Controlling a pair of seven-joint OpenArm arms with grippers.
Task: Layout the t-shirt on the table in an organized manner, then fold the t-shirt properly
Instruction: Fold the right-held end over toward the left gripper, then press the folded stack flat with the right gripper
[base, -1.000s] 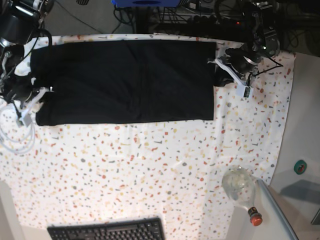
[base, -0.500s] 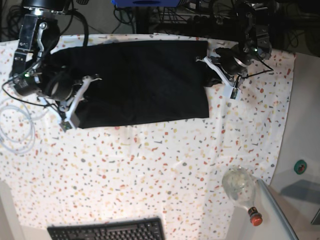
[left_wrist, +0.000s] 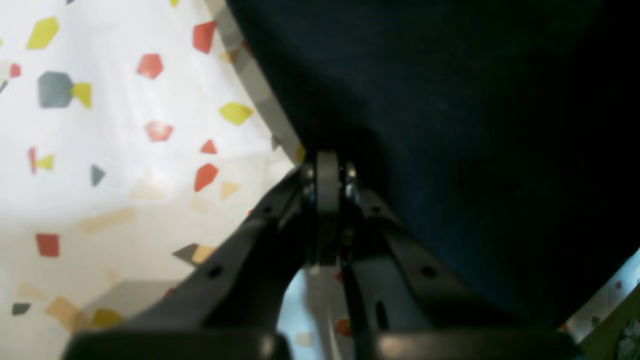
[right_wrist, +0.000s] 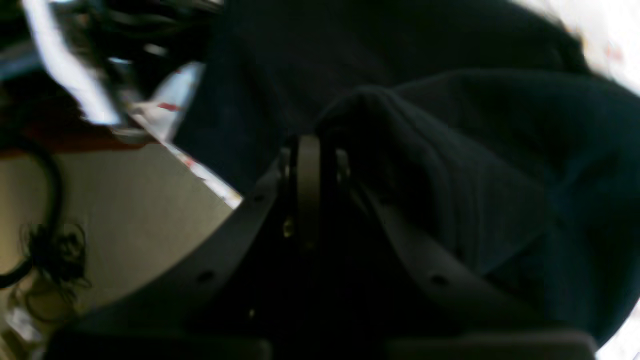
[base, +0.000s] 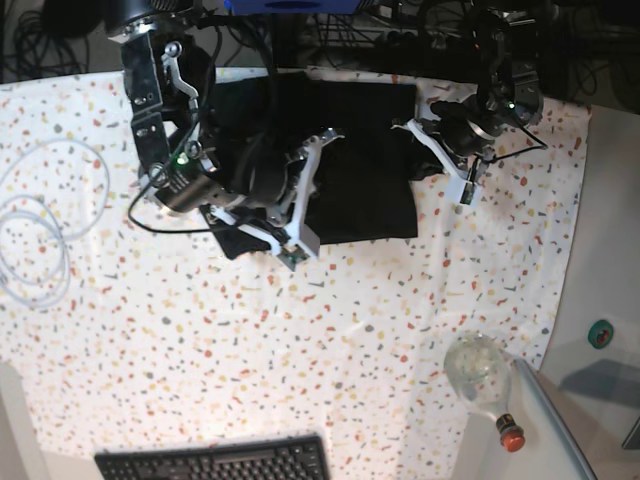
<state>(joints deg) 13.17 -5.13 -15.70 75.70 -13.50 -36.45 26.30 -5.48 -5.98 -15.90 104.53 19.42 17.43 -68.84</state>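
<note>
- One plain black soft cloth t-shirt (base: 365, 170), half doubled over, on one white flecked table (base: 200, 360).
- Left gripper (base: 432, 150) clamped on its edge.
- Right gripper (base: 305, 195) pinching a bunched fold.

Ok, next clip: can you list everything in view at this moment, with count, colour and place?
t-shirt: one, black, far middle of the table, partly folded over.
table: one, white with coloured flecks, fills most of the base view.
cable: one, white, coiled at the table's left edge in the base view.
bottle: one, clear with a red cap, lying near the right corner.
keyboard: one, black, at the near edge.
tape roll: one, green, on the grey side surface.
right gripper: shut on the t-shirt, over its middle.
left gripper: shut on the t-shirt's right edge in the base view.
</note>
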